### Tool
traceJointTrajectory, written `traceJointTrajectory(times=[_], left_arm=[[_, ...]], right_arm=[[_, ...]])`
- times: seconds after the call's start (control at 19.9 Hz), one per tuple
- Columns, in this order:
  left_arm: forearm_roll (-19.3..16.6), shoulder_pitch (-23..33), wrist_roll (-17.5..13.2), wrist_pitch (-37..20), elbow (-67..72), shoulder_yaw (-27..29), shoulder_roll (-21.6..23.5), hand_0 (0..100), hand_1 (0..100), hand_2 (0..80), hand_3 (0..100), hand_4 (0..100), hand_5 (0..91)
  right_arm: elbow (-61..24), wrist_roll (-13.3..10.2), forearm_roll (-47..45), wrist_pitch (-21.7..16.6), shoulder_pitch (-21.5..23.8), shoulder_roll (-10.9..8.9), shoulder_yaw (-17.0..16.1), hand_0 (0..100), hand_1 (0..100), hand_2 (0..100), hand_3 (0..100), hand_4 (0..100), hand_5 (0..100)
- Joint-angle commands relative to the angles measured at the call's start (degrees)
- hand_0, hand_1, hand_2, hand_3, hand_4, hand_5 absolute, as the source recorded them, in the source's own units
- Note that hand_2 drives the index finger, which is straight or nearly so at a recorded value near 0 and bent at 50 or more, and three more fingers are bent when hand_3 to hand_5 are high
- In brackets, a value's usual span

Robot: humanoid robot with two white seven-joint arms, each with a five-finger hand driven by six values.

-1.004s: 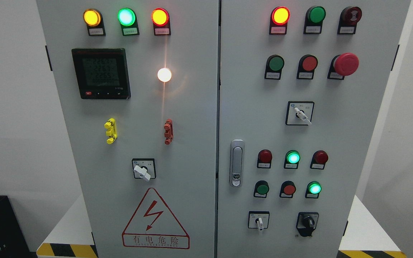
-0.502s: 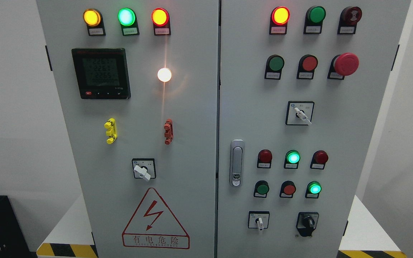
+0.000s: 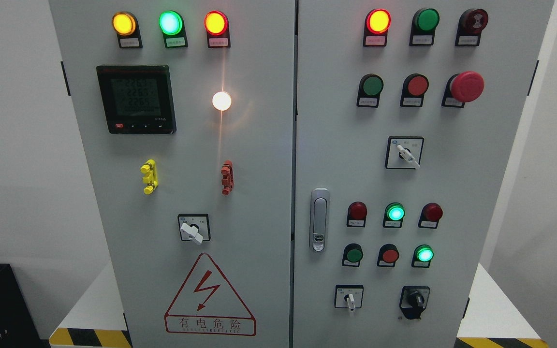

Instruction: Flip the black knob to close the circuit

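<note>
Black knob: mounted at the lower right of the right-hand door, the lowest control on that side, with its grip seen standing roughly upright on a black base.
Neighbours: a white-lever switch is set to its left on the same row, well apart; a lit green lamp sits just above, beside a red button and a green button.
Other selectors: white-handled switches are seen higher on the right door and on the left door; neither is the one asked for.
Hands: neither hand is in view, so the state of the fingers cannot be told.
Step in hand: the start is judged to be at hand; the knob appears untouched and no reach is visible.
Progress: nothing of the flip is taken as done.
Next move: a hand would need to be brought up from below to the knob, probably the right, since the knob lies on that side; the grip would be pinched between fingers and turned about its axis.
Care: the knob's closed position cannot be read from its markings, which are too small to make out; the buttons above should not be brushed.
Handle: to be left alone.
</note>
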Motion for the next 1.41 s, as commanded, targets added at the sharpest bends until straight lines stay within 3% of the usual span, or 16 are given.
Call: traceJointTrajectory(times=[0.0, 0.2, 0.3, 0.6, 0.75, 0.8, 1.0, 1.05, 1.2, 1.35], left_arm=[[0.0, 0.4, 0.0, 0.0, 0.0, 0.0, 0.0, 12, 56, 0.0, 0, 0, 0.0], [0.0, 0.4, 0.0, 0.0, 0.0, 0.0, -0.1, 12, 56, 0.0, 0, 0, 0.0], [0.0, 0.4, 0.0, 0.0, 0.0, 0.0, 0.0, 12, 56, 0.0, 0, 0, 0.0], [0.1, 0.4, 0.0, 0.0, 0.0, 0.0, 0.0, 12, 56, 0.0, 0, 0, 0.0], [0.0, 0.4, 0.0, 0.0, 0.0, 0.0, 0.0, 12, 56, 0.0, 0, 0, 0.0], [0.1, 0.4, 0.0, 0.0, 0.0, 0.0, -0.1, 12, 56, 0.0, 0, 0, 0.0], [0.0, 0.4, 0.0, 0.0, 0.0, 0.0, 0.0, 12, 56, 0.0, 0, 0, 0.0], [0.0, 0.4, 0.0, 0.0, 0.0, 0.0, 0.0, 12, 56, 0.0, 0, 0, 0.0], [0.0, 0.4, 0.0, 0.0, 0.0, 0.0, 0.0, 12, 56, 0.0, 0, 0, 0.0], [0.0, 0.4, 0.0, 0.0, 0.0, 0.0, 0.0, 12, 56, 0.0, 0, 0, 0.0]], right_arm=[[-10.1, -1.6, 9.5, 2.2, -0.2, -0.20, 0.6, 0, 5, 0, 0, 0, 0], [-18.8, -2.0, 18.8, 6.4, 0.2, -0.29, -0.6, 0, 6, 0, 1, 0, 0], [-22.9, -2.5, 22.9, 6.8, 0.4, -0.02, -2.1, 0, 5, 0, 4, 0, 0], [-34.8, -4.3, 33.8, 6.9, 1.8, 0.51, -5.1, 0, 3, 16, 22, 19, 0], [-39.3, -6.4, 36.1, 6.8, 1.9, 0.59, -5.1, 0, 1, 31, 40, 36, 17], [-41.3, -6.6, 37.0, 6.9, 2.1, 0.59, -5.1, 0, 0, 34, 45, 38, 23], [-48.9, -6.6, 39.7, 8.3, 2.7, 0.51, -5.2, 0, 0, 43, 52, 42, 32], [-50.9, -6.4, 40.1, 8.8, 2.7, 0.59, -5.1, 0, 0, 49, 57, 48, 37], [-56.5, -6.2, 42.0, 9.7, 2.7, 0.59, -5.2, 0, 0, 55, 62, 55, 45], [-61.3, -6.0, 43.3, 10.9, 2.7, 0.59, -5.2, 0, 0, 68, 77, 68, 62]])
